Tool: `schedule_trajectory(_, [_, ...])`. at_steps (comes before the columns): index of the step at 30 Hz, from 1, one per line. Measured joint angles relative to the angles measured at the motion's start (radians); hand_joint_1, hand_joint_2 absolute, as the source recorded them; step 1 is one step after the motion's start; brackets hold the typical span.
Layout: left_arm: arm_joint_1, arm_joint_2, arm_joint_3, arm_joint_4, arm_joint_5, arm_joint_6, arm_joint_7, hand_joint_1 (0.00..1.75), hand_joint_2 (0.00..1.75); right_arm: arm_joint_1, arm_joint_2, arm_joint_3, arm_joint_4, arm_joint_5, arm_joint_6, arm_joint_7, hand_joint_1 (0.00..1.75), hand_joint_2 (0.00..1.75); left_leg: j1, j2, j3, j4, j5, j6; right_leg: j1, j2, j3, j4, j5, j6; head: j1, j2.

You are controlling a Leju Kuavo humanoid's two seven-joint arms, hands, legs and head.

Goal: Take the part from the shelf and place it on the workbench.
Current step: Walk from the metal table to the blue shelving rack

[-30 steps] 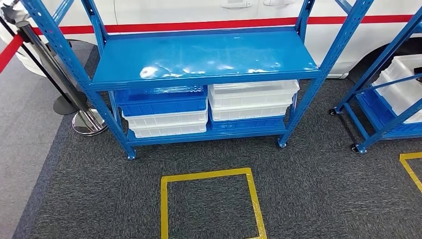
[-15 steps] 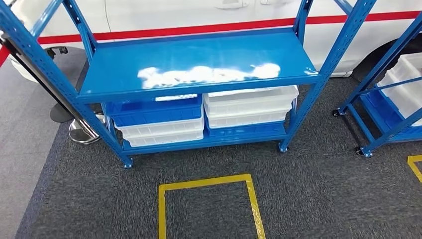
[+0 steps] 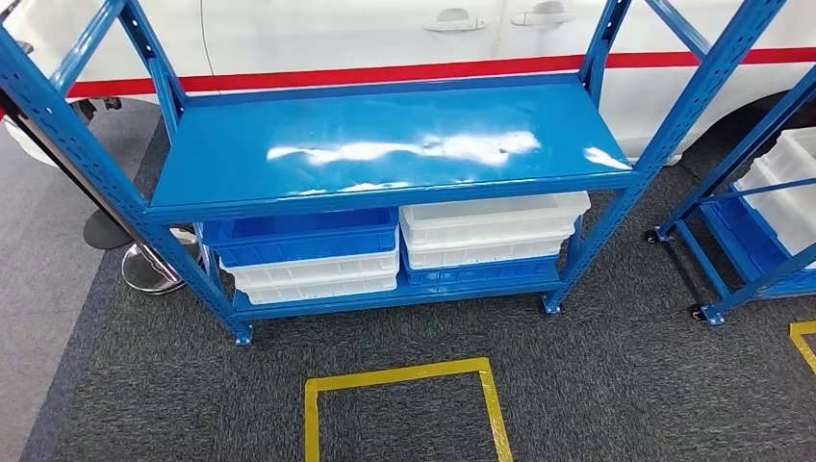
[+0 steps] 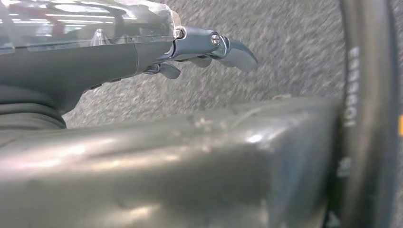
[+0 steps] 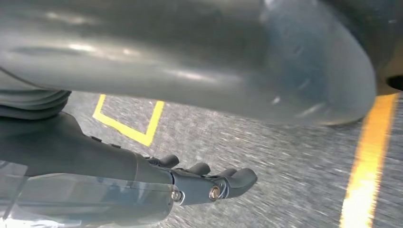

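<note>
facing a blue shelf (image 3: 385, 149) with a bare glossy top deck and stacked blue bins (image 3: 303, 236) and white bins (image 3: 491, 226) on the lower level. cannot tell which bin holds the part; contents hidden under the deck. hanging over grey carpet (image 3: 597, 385), left hand (image 4: 190, 50) and right hand (image 5: 199, 183), fingers loosely extended, holding nothing, well apart from the shelf. yellow tape square (image 3: 404, 409) on the floor in front.
</note>
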Motion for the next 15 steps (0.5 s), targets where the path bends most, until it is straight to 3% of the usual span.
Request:
schedule_trajectory(2, [-0.001, 0.000, 0.000, 0.000, 0.000, 0.000, 0.000, 0.00, 0.00, 0.001, 0.000, 0.000, 0.000, 0.000, 0.000, 0.000, 0.00, 0.00, 0.000, -0.001, 0.015, 0.000, -0.015, 0.001, -0.002, -0.002, -0.080, 0.082, -0.036, 0.004, 0.000, 0.000])
schedule_trajectory(3, [0.000, 0.000, 0.000, 0.000, 0.000, 0.000, 0.000, 0.00, 0.00, 0.003, 0.000, 0.000, 0.000, 0.000, 0.000, 0.001, 0.00, 0.00, 0.001, -0.002, 0.026, 0.000, -0.025, -0.001, -0.002, -0.002, -0.102, 0.085, -0.035, 0.006, 0.000, 0.000])
schedule_trajectory(4, [0.001, 0.000, 0.000, 0.000, 0.000, 0.000, 0.001, 0.00, 0.00, 0.005, 0.000, 0.000, 0.000, 0.000, 0.000, 0.001, 0.00, 0.00, 0.002, -0.003, 0.039, 0.000, -0.036, -0.003, -0.003, -0.003, -0.110, 0.059, -0.014, 0.006, 0.000, 0.000])
schedule_trajectory(6, [0.003, -0.001, 0.000, 0.000, -0.001, -0.001, 0.001, 0.00, 0.00, 0.011, -0.001, 0.000, 0.000, 0.001, 0.000, 0.001, 0.00, 0.00, 0.002, -0.005, 0.068, 0.001, -0.059, -0.011, -0.002, -0.005, -0.105, -0.044, 0.086, 0.003, 0.000, 0.000])
schedule_trajectory(8, [0.003, -0.001, 0.000, 0.000, -0.002, 0.000, 0.001, 0.00, 0.00, 0.012, -0.001, 0.000, 0.000, 0.002, 0.000, 0.001, 0.00, 0.00, 0.000, -0.006, 0.083, 0.001, -0.080, -0.022, 0.003, -0.008, -0.101, -0.117, 0.157, -0.008, 0.000, 0.000])
schedule_trajectory(9, [0.001, -0.001, 0.000, 0.000, -0.002, 0.000, 0.001, 0.00, 0.00, 0.012, -0.001, 0.000, 0.001, 0.002, 0.000, 0.001, 0.00, 0.00, -0.002, -0.006, 0.089, 0.002, -0.086, -0.029, 0.004, -0.008, -0.100, -0.130, 0.168, -0.014, 0.000, 0.000])
schedule_trajectory(12, [-0.003, -0.001, 0.000, 0.000, -0.003, 0.000, 0.001, 0.00, 0.00, 0.010, -0.001, 0.000, 0.001, 0.003, 0.000, 0.001, 0.00, 0.00, -0.002, -0.005, 0.095, 0.027, -0.082, -0.043, 0.002, -0.005, -0.073, -0.147, 0.160, -0.032, 0.000, 0.000])
schedule_trajectory(13, [-0.004, -0.001, 0.000, 0.000, -0.003, 0.000, 0.001, 0.00, 0.00, 0.010, -0.001, 0.000, 0.001, 0.004, 0.000, 0.001, 0.00, 0.00, 0.000, -0.005, 0.079, 0.060, -0.083, -0.047, 0.001, -0.005, -0.060, -0.153, 0.157, -0.038, 0.000, 0.000])
schedule_trajectory(15, [-0.006, -0.001, 0.000, 0.000, -0.004, 0.001, 0.000, 0.00, 0.00, 0.008, -0.001, 0.000, 0.001, 0.004, 0.000, 0.001, 0.00, 0.00, 0.002, -0.004, 0.015, 0.165, -0.116, -0.056, 0.001, -0.005, -0.041, -0.162, 0.149, -0.046, 0.000, 0.000])
